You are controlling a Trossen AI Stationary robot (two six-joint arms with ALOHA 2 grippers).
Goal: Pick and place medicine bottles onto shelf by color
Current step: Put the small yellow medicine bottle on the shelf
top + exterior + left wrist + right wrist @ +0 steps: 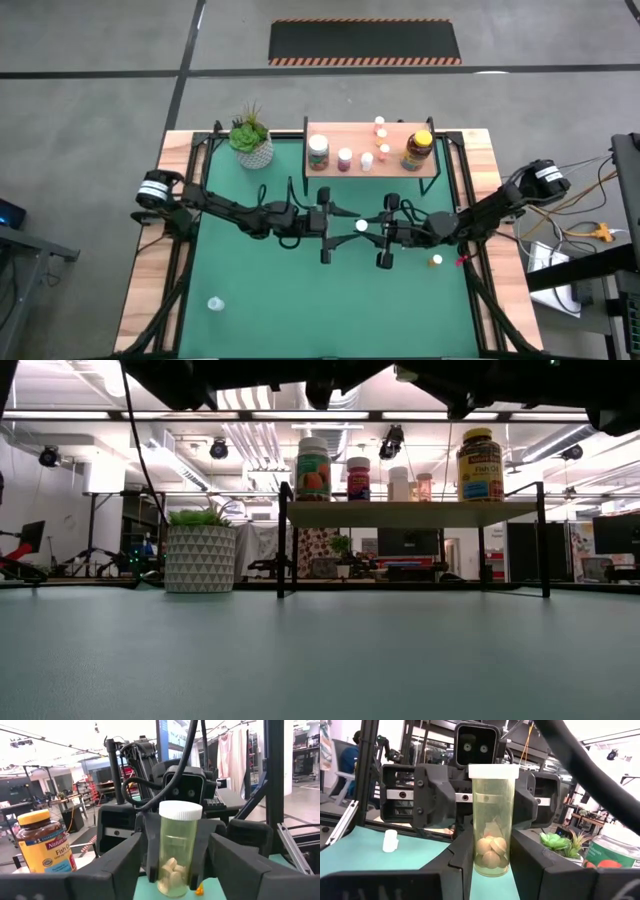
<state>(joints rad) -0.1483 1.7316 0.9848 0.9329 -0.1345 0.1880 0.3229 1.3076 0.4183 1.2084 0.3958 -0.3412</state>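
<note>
A clear yellowish medicine bottle (491,820) with a white cap and pale pills inside stands upright in mid-air over the table's middle (361,226). My right gripper (490,870) is shut on it. My left gripper (175,870) faces it from the table's left, open, one finger on either side of the bottle (176,850) and of the right fingers, with gaps showing. The shelf (330,132) stands at the far edge and carries several bottles, among them an amber yellow-lidded jar (418,150). My right gripper pinches the bottle's lower body (476,845) between its two fingers, one on each side of the round wall. The fingers come level from the table's right. The bottle stands upright, cap up, lifted clear of the green mat.
A potted plant (251,140) stands left of the shelf. Loose bottles lie on the mat: a white one (214,303) near left, an orange one (437,260) under the right arm. The mat's near middle is free.
</note>
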